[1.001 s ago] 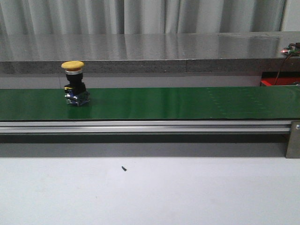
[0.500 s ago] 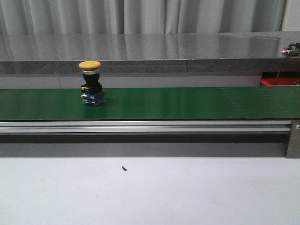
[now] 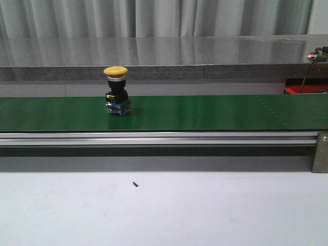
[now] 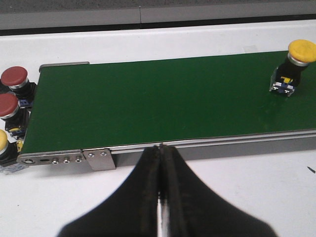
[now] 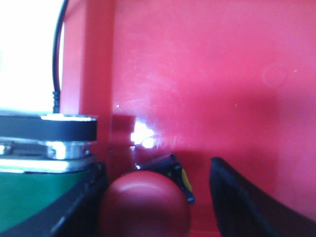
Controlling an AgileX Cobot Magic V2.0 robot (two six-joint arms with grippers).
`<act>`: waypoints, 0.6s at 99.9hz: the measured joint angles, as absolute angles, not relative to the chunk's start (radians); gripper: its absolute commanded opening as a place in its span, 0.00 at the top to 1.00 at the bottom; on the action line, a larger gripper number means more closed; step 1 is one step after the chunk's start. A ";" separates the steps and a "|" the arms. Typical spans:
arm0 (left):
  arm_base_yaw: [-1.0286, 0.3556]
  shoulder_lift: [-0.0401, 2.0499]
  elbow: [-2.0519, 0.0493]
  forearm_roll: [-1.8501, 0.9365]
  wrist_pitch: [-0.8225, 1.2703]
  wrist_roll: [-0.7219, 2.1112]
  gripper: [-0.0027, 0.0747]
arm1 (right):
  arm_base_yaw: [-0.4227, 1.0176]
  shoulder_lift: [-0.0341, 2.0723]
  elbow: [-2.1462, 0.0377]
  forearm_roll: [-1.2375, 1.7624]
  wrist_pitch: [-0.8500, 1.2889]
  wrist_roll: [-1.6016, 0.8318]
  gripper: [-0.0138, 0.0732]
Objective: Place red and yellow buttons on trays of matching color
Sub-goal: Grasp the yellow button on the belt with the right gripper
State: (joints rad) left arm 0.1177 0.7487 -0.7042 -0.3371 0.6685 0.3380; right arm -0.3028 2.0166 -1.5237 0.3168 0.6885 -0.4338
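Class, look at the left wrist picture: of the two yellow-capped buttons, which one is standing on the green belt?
The yellow button far along the green belt stands on it. The other yellow button sits off the belt's end, beside the two red buttons.

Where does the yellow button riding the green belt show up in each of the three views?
Front view: the yellow button stands upright on the green conveyor belt, left of centre.
Left wrist view: the same button is at the upper right, on the belt.
Right wrist view: not in it; only a red button over a red tray.
Shared landmark: the green belt.
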 measured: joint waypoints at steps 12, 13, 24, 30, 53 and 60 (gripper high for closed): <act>0.118 0.749 -0.704 -0.337 0.669 0.338 0.99 | -0.303 1.955 -1.522 0.317 0.688 -0.434 0.31; 0.118 0.749 -0.704 -0.337 0.669 0.338 0.99 | -0.303 1.951 -1.522 0.317 0.690 -0.434 0.31; 0.118 0.749 -0.704 -0.337 0.669 0.338 0.99 | -0.303 1.883 -1.520 0.317 0.713 -0.445 0.31; 0.118 0.749 -0.704 -0.337 0.669 0.338 0.99 | -0.297 1.849 -1.520 0.315 0.738 -0.465 0.31; 0.118 0.749 -0.704 -0.337 0.669 0.338 0.99 | -0.217 1.722 -1.520 0.313 0.827 -0.597 0.28; 0.118 0.749 -0.704 -0.337 0.669 0.338 0.99 | -0.179 1.709 -1.520 0.313 0.859 -0.644 0.21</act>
